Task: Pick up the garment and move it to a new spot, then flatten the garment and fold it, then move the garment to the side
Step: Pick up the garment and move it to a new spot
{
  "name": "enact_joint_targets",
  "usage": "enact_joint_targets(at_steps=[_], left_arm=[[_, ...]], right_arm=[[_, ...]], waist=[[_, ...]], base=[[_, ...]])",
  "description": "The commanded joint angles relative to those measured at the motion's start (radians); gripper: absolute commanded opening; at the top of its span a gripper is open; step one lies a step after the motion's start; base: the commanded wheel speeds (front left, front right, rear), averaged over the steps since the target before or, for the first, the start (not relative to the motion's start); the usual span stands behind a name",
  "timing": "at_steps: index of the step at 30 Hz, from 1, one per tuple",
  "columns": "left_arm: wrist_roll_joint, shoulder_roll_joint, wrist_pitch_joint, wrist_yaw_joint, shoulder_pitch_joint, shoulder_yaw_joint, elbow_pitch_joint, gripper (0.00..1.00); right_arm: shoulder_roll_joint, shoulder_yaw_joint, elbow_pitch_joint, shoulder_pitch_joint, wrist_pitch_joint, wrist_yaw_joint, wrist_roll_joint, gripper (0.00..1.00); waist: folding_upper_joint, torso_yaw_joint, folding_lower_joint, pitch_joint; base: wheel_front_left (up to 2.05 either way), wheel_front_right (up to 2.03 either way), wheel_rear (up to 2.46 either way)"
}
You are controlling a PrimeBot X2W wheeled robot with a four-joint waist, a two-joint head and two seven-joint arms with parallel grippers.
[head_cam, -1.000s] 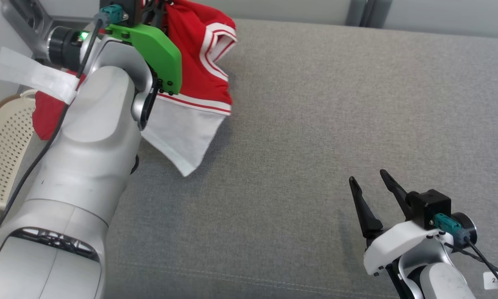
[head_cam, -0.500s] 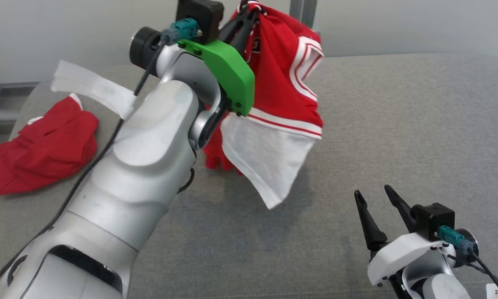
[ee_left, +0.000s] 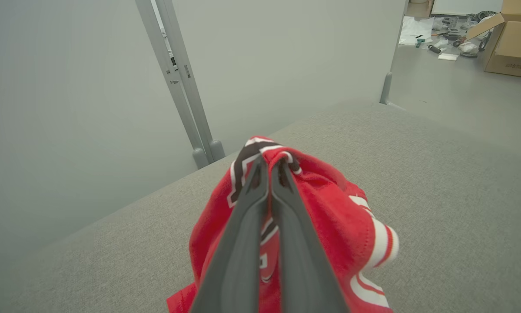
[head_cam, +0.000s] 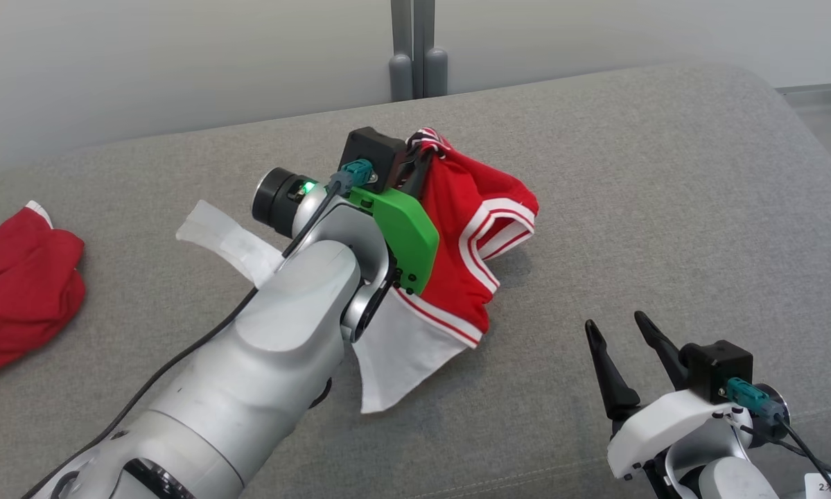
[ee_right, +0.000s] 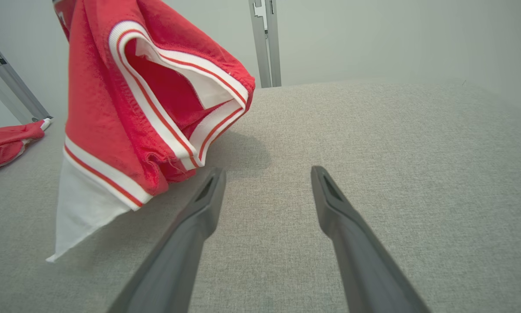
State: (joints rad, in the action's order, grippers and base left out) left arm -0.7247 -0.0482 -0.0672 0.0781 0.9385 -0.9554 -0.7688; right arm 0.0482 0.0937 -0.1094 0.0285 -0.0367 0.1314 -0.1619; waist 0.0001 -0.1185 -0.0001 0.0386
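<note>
A red garment (head_cam: 470, 229) with white stripes and a white lower panel hangs bunched from my left gripper (head_cam: 418, 154), which is shut on its top fold over the middle of the grey surface. In the left wrist view the two fingers pinch the red garment (ee_left: 330, 217) at the left gripper (ee_left: 270, 167) tips. The right wrist view shows the garment (ee_right: 134, 113) dangling, its white corner touching the surface. My right gripper (head_cam: 616, 326) stands open at the lower right, holding nothing; its right gripper (ee_right: 267, 174) fingers are spread over bare fabric.
A second red garment (head_cam: 20, 284) lies crumpled at the left edge of the grey padded surface (head_cam: 665, 194). A grey post (head_cam: 415, 48) rises behind the far edge against a pale wall. A cardboard box (ee_left: 514, 39) and clutter sit on the floor beyond.
The head camera has swung right, so the whole picture shifted. My left arm has carried the garment toward the surface's middle and lowered it. The right gripper has stayed open.
</note>
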Motion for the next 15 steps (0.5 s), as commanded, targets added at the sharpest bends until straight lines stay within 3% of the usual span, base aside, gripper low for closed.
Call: enact_joint_targets(at_steps=[1,3,5,6,7,8,15], left_arm=[[0.016,-0.004,-0.019,0.014,0.001,-0.004,-0.019,0.00],[0.018,-0.004,-0.040,0.025,0.008,-0.013,-0.063,0.00],[0.004,-0.004,-0.015,0.009,-0.005,-0.033,-0.101,0.00],[-0.014,-0.004,0.003,-0.001,-0.018,-0.038,-0.113,0.19],[-0.022,-0.004,0.017,-0.010,-0.024,-0.042,-0.121,0.49],[-0.032,-0.004,0.028,-0.014,-0.026,-0.047,-0.128,1.00],[-0.104,-0.004,0.111,-0.035,-0.071,-0.087,-0.140,1.00]], right_arm=[[0.004,0.002,-0.006,0.013,-0.006,-0.001,-0.004,1.00],[0.004,0.002,-0.013,0.016,-0.010,-0.001,-0.005,1.00],[0.004,0.001,-0.019,0.013,-0.010,-0.001,-0.006,1.00],[0.004,-0.001,-0.022,0.009,-0.011,-0.001,-0.006,1.00],[0.004,-0.003,-0.023,0.005,-0.011,-0.001,-0.006,1.00],[0.004,-0.005,-0.024,0.001,-0.010,-0.001,-0.005,1.00],[0.004,-0.018,-0.025,-0.017,-0.001,-0.001,0.002,1.00]], waist=[[-0.0001,-0.007,0.0001,0.005],[-0.0001,-0.007,0.0001,0.003],[-0.0001,-0.004,0.0001,-0.002],[-0.0001,-0.001,0.0001,-0.006],[-0.0001,0.004,0.0001,-0.009],[-0.0001,0.010,0.0001,-0.011],[-0.0001,0.066,0.0001,-0.036]], base=[[0.00,0.00,0.00],[0.00,0.00,0.00],[0.00,0.00,0.00],[0.00,0.00,0.00],[0.00,0.00,0.00],[0.00,0.00,0.00],[0.00,0.00,0.00]])
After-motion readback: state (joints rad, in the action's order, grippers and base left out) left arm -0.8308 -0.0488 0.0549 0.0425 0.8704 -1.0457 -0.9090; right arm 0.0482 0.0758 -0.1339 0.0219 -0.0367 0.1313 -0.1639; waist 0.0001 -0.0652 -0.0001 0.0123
